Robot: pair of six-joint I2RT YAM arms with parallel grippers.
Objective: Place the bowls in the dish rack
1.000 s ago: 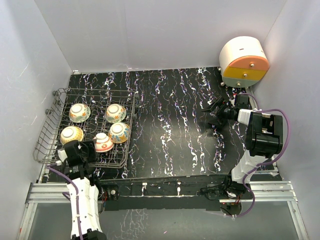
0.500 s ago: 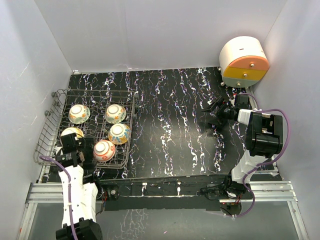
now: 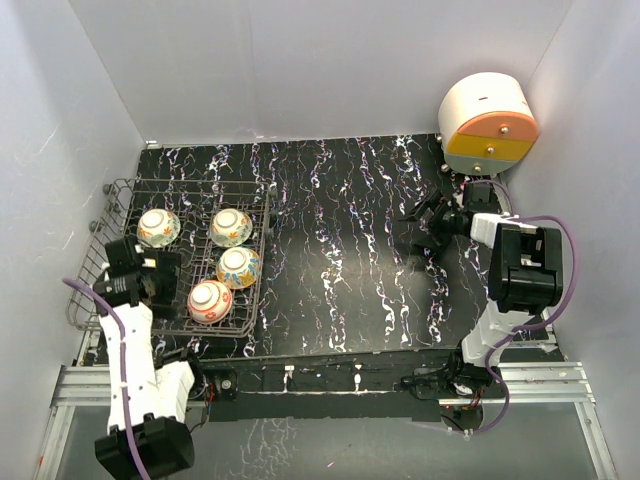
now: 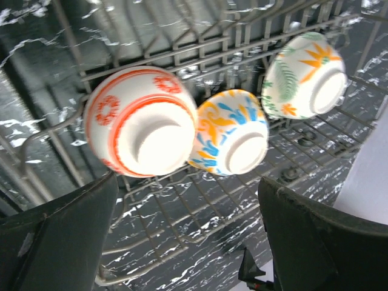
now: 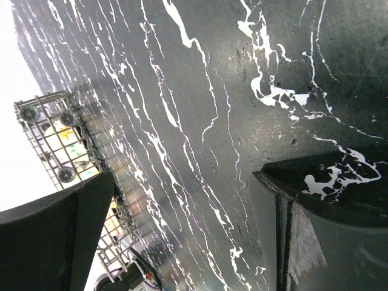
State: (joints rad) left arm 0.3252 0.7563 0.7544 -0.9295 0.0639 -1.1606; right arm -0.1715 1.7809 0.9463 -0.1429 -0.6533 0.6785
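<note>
**Black left claw (image 3: 165, 280) gapes empty over the dish rack (image 3: 265, 235)**

In the left wrist view its two dark fingers (image 4: 54, 236) sit at the lower corners of the frame. They are spread wide with nothing between them. Just beyond them lie a red-orange bowl (image 4: 142, 130) at centre left, a yellow-and-blue bowl (image 4: 230, 139) close beside it in the middle, and a green-and-orange bowl (image 4: 303, 85) at the upper right. All three are tipped on the grey wire with their white foot rings toward the camera.

In the top view the left claw is at the middle left of the frame, above the rack's left half, and the red-orange bowl is just to its right. A fourth bowl (image 3: 159, 226) sits in the rack's upper-left part. The rack takes up the left end of the black, white-veined bench (image 3: 340, 250).

The right claw (image 3: 410, 232) is over the bench at the right of the frame, well apart from the rack. Its wrist view shows its fingers (image 5: 54, 236) spread wide and gripping nothing, with the rack small at the left edge. A round white, orange and yellow container (image 3: 488, 125) stands at the bench's upper right corner.
</note>
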